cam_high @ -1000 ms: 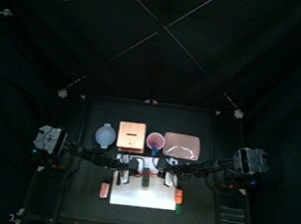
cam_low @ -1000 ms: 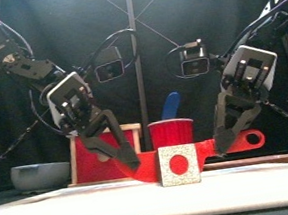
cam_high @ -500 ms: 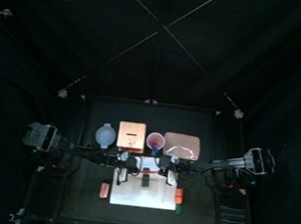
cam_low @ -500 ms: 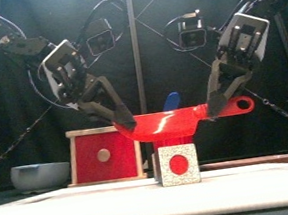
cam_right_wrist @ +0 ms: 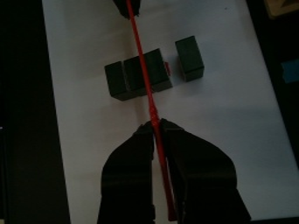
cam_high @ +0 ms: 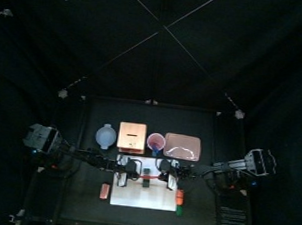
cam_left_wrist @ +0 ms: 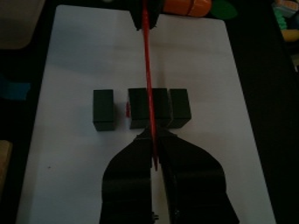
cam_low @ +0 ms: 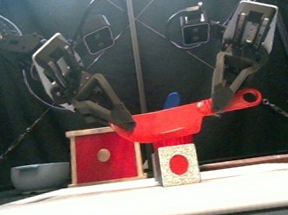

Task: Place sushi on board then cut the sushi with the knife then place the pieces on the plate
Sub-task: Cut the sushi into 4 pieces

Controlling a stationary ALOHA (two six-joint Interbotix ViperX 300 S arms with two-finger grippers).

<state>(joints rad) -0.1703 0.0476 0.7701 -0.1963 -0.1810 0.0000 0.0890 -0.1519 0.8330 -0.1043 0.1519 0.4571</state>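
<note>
In the front view, the left gripper (cam_low: 119, 126) and the right gripper (cam_low: 223, 102) each clamp one end of the red knife (cam_low: 173, 122), which hangs level above the sushi (cam_low: 178, 163) on the board (cam_low: 67, 211). From here we see only the roll's end face, so any cuts are hidden. In the top view the tray (cam_high: 182, 145) lies behind the board, and the roll shows as a small dark shape on the board. In the left wrist view one block stands just apart from three that touch, and the knife shows as a thin line crossing above the three. We cannot tell whether it sits over one of their seams. The right wrist view agrees. We judge the knife stiff and light. The blocks look light and easy to tip, and are best pinched across their flat sides.
</note>
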